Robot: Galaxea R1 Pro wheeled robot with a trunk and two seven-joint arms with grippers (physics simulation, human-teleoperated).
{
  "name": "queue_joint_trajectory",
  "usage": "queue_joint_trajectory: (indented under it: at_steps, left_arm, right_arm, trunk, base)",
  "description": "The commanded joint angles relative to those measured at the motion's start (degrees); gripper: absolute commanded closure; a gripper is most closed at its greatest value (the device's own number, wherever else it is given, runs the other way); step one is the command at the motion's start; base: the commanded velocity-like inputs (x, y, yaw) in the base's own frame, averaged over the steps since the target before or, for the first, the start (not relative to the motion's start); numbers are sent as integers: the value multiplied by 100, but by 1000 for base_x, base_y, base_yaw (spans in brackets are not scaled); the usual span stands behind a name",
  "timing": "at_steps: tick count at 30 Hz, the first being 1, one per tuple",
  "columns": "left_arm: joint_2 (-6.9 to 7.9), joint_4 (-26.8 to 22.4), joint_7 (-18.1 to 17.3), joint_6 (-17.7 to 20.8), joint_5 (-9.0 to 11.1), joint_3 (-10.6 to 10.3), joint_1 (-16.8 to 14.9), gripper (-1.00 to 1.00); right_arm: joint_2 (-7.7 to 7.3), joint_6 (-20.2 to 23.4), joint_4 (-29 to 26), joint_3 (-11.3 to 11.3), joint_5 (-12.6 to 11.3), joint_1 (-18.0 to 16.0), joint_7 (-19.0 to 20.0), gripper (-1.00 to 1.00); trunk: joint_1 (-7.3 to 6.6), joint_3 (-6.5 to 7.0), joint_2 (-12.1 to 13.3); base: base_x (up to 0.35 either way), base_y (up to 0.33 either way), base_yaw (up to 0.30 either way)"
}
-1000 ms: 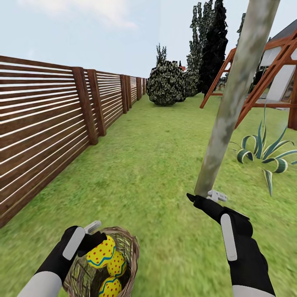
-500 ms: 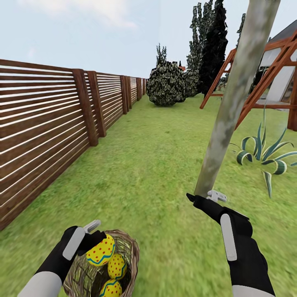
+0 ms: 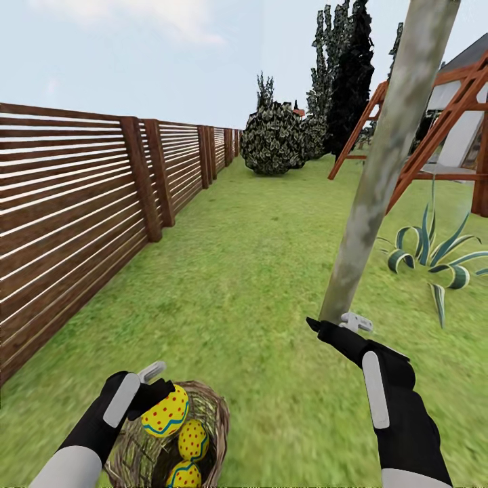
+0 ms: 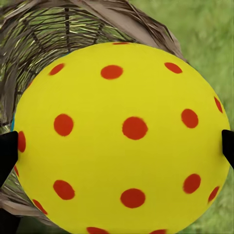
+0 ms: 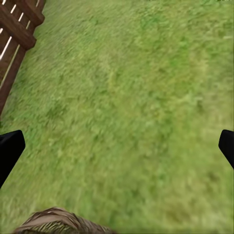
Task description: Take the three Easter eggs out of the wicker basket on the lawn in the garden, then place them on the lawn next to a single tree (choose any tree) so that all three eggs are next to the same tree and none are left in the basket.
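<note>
Nearest the camera, at lower left of the head view, the left arm reaches forward over the basket (image 3: pixel 210 413) rim, forearm angled up and inward. Left gripper (image 3: pixel 165 394) is closed on one egg (image 3: pixel 166 410), held above the basket's far left part; the left wrist view shows the fingertips (image 4: pixel 8 152) pressed against both sides of that egg (image 4: pixel 122 139), with wicker (image 4: pixel 58 24) behind it. Two more eggs lie inside the basket: one (image 3: pixel 193 439) just below the held egg, another (image 3: pixel 181 474) at the frame's lower edge. The basket sits on the lawn (image 3: pixel 257 271).

At lower right, the right arm extends forward and up, wrist bent inward. Right gripper (image 3: pixel 339 322) holds nothing and stands wide; in the right wrist view its fingertips (image 5: pixel 9 151) sit at opposite edges over bare grass. It hovers just before the tree (image 3: pixel 379 176) base.

Farther off: a striped-leaf plant (image 3: pixel 430 254) right of the trunk, a slatted fence (image 3: pixel 81 203) along the left, a bush (image 3: pixel 274 139) and cypresses (image 3: pixel 349 74) at the back.
</note>
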Motion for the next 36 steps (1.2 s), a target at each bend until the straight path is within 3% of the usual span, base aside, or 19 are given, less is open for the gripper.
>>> queue_joint_trajectory:
  at_steps: [1,36]
  left_arm:
    - [0,-7,53,14,57,2,-2,100]
    - [2,68,32,-103,57,11,-2,100]
  right_arm:
    - [4,30,-2,-18,9,-5,36,-100]
    - [0,30,4,-63,9,-5,36,-100]
  trunk:
    - [-24,13,39]
    - [-793,641,1442]
  base:
    - [-96,13,0]
    - [-58,1,0]
